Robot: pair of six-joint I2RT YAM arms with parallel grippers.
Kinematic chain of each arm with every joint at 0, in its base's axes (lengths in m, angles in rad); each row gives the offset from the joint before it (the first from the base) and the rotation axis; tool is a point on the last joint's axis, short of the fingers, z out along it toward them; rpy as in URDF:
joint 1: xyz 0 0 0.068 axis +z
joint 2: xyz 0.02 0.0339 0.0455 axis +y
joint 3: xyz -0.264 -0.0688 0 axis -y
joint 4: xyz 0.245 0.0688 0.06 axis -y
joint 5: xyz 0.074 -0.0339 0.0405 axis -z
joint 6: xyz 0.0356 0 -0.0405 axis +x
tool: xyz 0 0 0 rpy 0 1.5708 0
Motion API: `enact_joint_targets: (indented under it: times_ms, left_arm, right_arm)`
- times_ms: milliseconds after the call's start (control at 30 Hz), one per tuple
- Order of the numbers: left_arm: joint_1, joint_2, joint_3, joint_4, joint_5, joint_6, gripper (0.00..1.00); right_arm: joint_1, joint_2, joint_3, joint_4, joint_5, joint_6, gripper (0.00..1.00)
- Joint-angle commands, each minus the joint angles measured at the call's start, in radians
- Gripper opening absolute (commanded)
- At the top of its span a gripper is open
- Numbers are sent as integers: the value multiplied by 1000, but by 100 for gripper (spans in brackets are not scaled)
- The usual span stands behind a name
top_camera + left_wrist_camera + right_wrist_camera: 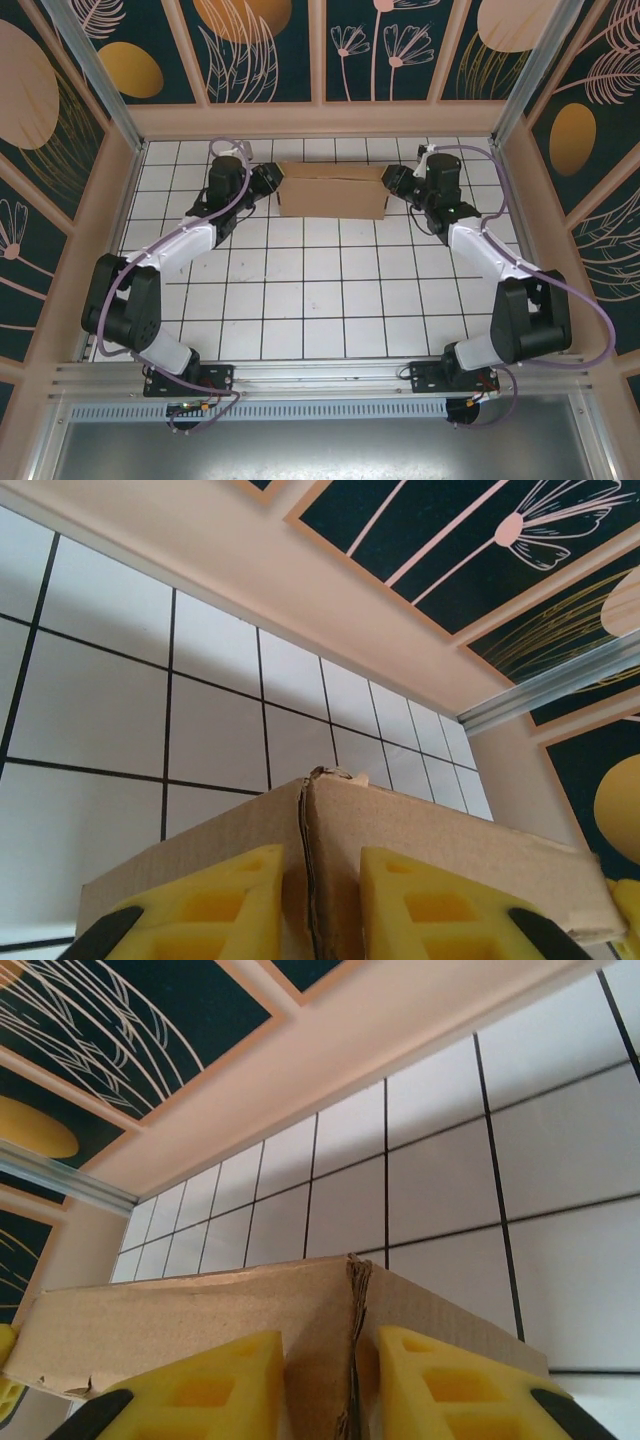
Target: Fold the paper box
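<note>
Your left pincer and right pincer each clench one end of the paper box. It looks mostly folded, and final tucks likely remain.

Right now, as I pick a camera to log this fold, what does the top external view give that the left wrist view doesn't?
Top external: the whole paper box far back on the gridded table, left claw and right claw at its opposite ends. Left wrist: close up, yellow fingers either side of a ragged corner seam. Both: brown cardboard gripped by the left claw, white tiles beneath.
</note>
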Motion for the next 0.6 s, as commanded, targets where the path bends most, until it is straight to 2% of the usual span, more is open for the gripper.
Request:
enact_joint_targets:
  times_ms: [0,233,367,567]
  left_arm:
    - [-24,5,-113,243,77,68,25]
    - [-25,-7,-318,514,54,120,24]
    - [-26,-41,-400,539,36,106,25]
    - [-43,-149,-535,492,-2,78,32]
  right_arm:
    - [20,10,-71,260,-163,-82,30]
    - [32,31,-281,575,-202,-105,26]
    - [59,-1,-395,687,-178,-108,25]
    - [149,-104,-533,668,-59,-140,29]
